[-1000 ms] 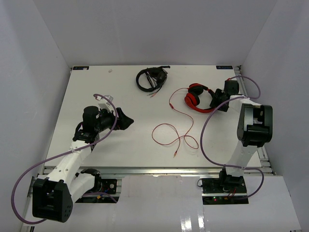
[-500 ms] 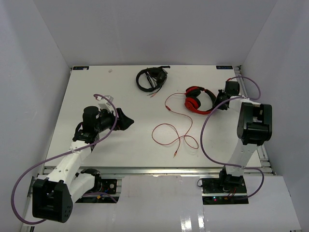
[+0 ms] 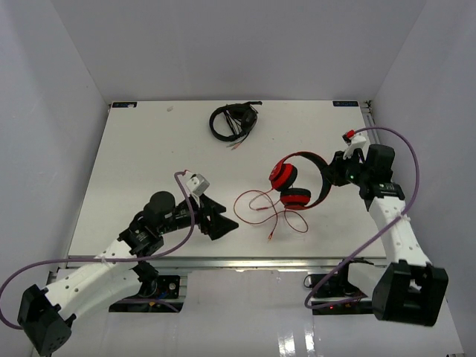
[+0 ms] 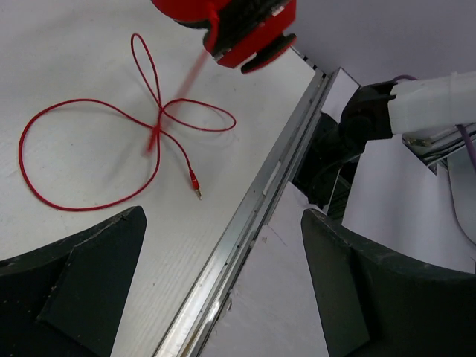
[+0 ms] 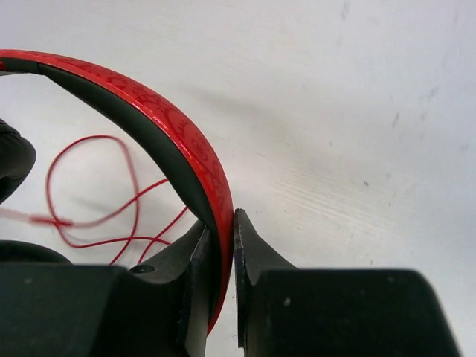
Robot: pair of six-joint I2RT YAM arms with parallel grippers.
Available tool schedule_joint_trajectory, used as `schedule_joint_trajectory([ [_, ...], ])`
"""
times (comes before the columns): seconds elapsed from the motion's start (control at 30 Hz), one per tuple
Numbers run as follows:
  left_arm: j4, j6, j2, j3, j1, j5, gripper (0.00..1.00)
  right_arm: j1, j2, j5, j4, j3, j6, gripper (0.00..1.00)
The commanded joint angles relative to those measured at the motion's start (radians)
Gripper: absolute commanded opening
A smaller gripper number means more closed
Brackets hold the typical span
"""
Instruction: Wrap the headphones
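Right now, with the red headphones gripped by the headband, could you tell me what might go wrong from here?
1. The right jaws pinch only the thin headband, with the headphones extending off to one side, so they may twist or slip out.
2. The cable lies in crossed loops on the table; pulling could tighten it into a knot.
3. The plug lies near the front rail and might snag there.

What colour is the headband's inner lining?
Black, under a red outer face on the headband; right wrist view shows it best.
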State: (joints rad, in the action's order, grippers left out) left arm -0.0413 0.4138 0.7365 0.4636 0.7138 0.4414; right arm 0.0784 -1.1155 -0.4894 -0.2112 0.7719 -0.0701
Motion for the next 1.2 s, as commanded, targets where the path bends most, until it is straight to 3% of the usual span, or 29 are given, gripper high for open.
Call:
schedule_joint_trajectory([
  [0.0, -0.049, 0.063, -0.069, -0.014, 0.154, -0.2, 0.96, 0.006, 0.191, -0.243, -0.121, 0.007, -0.145, 0.08],
  [0.27, -0.085, 0.022, 0.077, 0.05, 0.48, -0.439, 0.96, 0.008, 0.319, -0.309, -0.191, 0.103, -0.062, 0.08],
  [0.43, -0.146, -0.033, 0.121, 0.022, 0.593, -0.546, 0.96, 0.008, 0.313, -0.306, -0.193, 0.166, -0.035, 0.08],
  [0.87, -0.336, -0.096, -0.017, -0.173, 0.612, -0.823, 0.98, 0.014, 0.248, -0.288, -0.119, 0.238, 0.159, 0.08],
  [1.0, -0.523, -0.149, 0.018, -0.229, 0.612, -0.903, 0.98, 0.02, 0.218, -0.284, -0.101, 0.272, 0.251, 0.08],
  [1.17, -0.899, -0.261, 0.158, -0.285, 0.612, -0.969, 0.98, 0.038, 0.161, -0.281, -0.062, 0.303, 0.433, 0.08],
])
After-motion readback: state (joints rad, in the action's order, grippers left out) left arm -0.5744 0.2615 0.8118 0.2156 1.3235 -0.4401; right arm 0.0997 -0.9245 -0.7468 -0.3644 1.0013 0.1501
